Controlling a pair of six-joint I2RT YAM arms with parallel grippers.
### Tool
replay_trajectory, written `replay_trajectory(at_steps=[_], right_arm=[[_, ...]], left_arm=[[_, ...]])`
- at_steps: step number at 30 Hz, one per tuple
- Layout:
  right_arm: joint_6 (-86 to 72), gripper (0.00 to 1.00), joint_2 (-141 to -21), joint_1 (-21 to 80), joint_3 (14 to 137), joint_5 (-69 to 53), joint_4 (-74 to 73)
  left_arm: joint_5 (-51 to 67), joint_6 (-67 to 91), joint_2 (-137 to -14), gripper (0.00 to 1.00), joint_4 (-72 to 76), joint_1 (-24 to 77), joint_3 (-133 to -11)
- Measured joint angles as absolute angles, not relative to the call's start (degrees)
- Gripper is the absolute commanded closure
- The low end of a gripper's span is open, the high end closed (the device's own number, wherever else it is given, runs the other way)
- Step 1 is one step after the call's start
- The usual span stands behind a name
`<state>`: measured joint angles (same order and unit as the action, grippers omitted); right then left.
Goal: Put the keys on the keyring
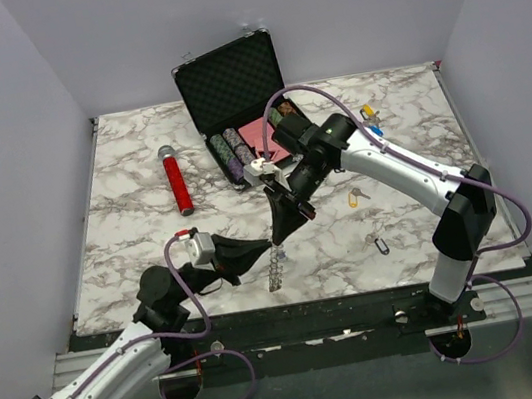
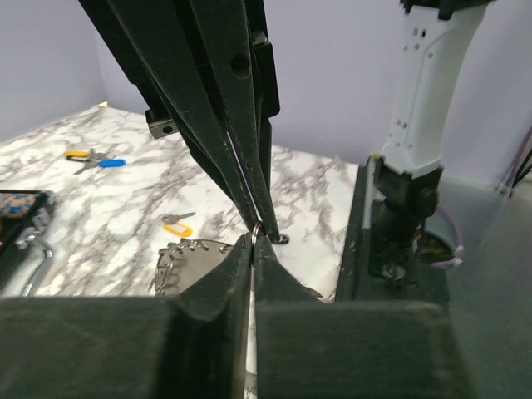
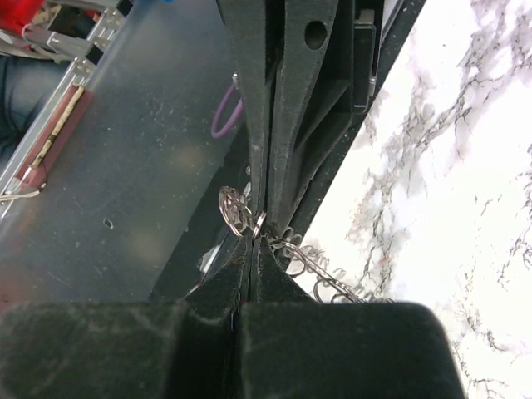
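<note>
The keyring [image 1: 274, 271], a large silver ring fringed with small loops, hangs on edge near the table's front, held between both grippers. My left gripper [image 1: 264, 251] is shut on its wire, as the left wrist view [image 2: 253, 239] shows, with the fringe [image 2: 187, 256] drooping to the left. My right gripper [image 1: 279, 237] comes down from above and is shut on the same ring [image 3: 253, 239]; its small loops [image 3: 237, 209] show beside the tips. Tagged keys lie on the table: a yellow one [image 1: 353, 198], a black one [image 1: 381, 243], and a yellow and blue pair [image 1: 370, 118].
An open black case [image 1: 227, 79] with poker chips [image 1: 230, 150] stands at the back centre. A red cylinder [image 1: 179, 181] lies at the left. The table's front edge [image 1: 293, 305] is just below the grippers.
</note>
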<state>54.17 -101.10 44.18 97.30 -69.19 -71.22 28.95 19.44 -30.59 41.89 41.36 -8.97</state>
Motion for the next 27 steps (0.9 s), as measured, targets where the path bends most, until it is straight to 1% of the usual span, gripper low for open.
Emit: replay_trajectory(at_steps=[1, 2, 3, 6, 12, 18, 21, 25, 27], right_arm=[[53.45, 0.99, -101.10, 44.23, 97.36, -68.53, -70.87], [52.77, 0.99, -101.10, 44.31, 97.47, -67.81, -70.70], [52.23, 0.99, -101.10, 44.31, 97.51, -66.59, -70.74], [51.05, 0.99, -101.23, 44.31, 98.00, -63.11, -71.29], [51.05, 0.99, -102.52, 44.31, 101.97, -58.85, -74.37], [51.00, 0.99, -104.84, 44.31, 104.71, -56.38, -75.92], [50.65, 1.00, -105.97, 44.31, 105.38, -55.31, -76.12], [49.93, 0.99, -106.41, 44.31, 105.60, -54.00, -76.20], [49.65, 0.99, -106.41, 44.31, 105.69, -53.65, -76.25]], left_arm=[[28.93, 18.65, -29.80, 0.57, 39.62, 41.36, -9.56], [28.95, 17.37, -29.12, 0.50, 37.34, 41.36, -10.26], [28.93, 16.34, -28.34, 0.46, 34.81, 41.34, -11.22], [29.02, 11.86, -26.28, 0.43, 26.57, 41.30, -15.29], [29.30, 2.59, -26.33, 0.43, 13.41, 41.30, -23.07], [30.94, -5.85, -32.42, 0.46, 2.87, 41.30, -29.04], [31.77, -8.86, -36.25, 0.50, -0.40, 41.30, -31.33], [31.97, -10.96, -38.98, 0.58, -1.96, 41.32, -32.25], [31.99, -11.53, -40.03, 0.60, -2.50, 41.32, -32.53]])
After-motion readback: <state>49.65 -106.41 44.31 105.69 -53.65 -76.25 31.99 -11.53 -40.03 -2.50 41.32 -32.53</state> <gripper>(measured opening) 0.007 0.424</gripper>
